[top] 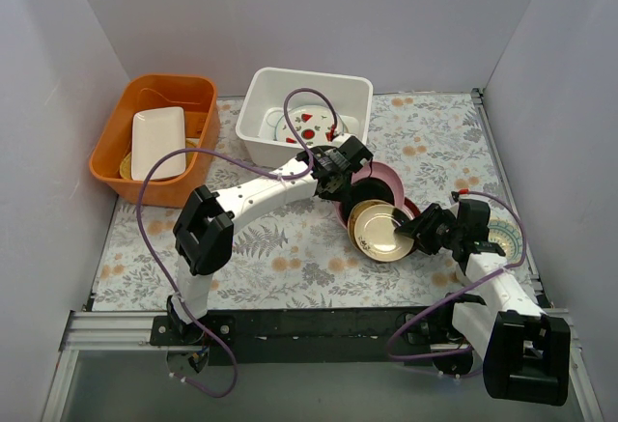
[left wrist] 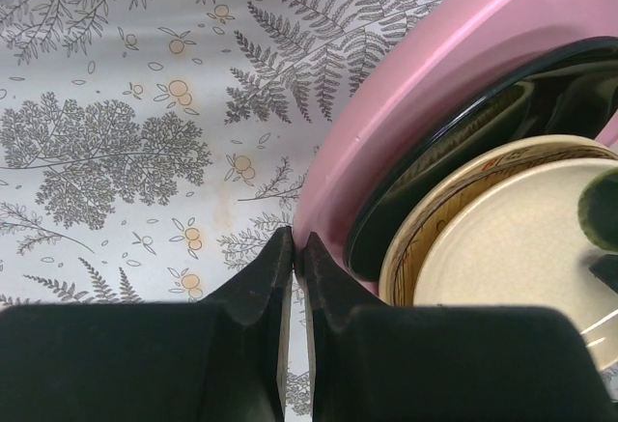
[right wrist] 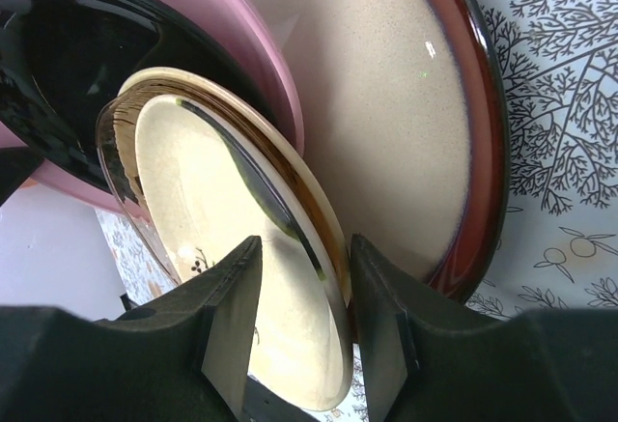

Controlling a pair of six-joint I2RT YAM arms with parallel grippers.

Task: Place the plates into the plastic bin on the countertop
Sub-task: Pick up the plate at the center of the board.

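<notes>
Overhead looks down; close wrist views (both) share plates (top: 379,231).

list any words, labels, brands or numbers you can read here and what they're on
No readable text in any view.
The watermelon plate in the plastic bin carries only pictures.
The tan plate has a small dark mark, not lettering.
The countertop shows ferns and flowers only.
</notes>
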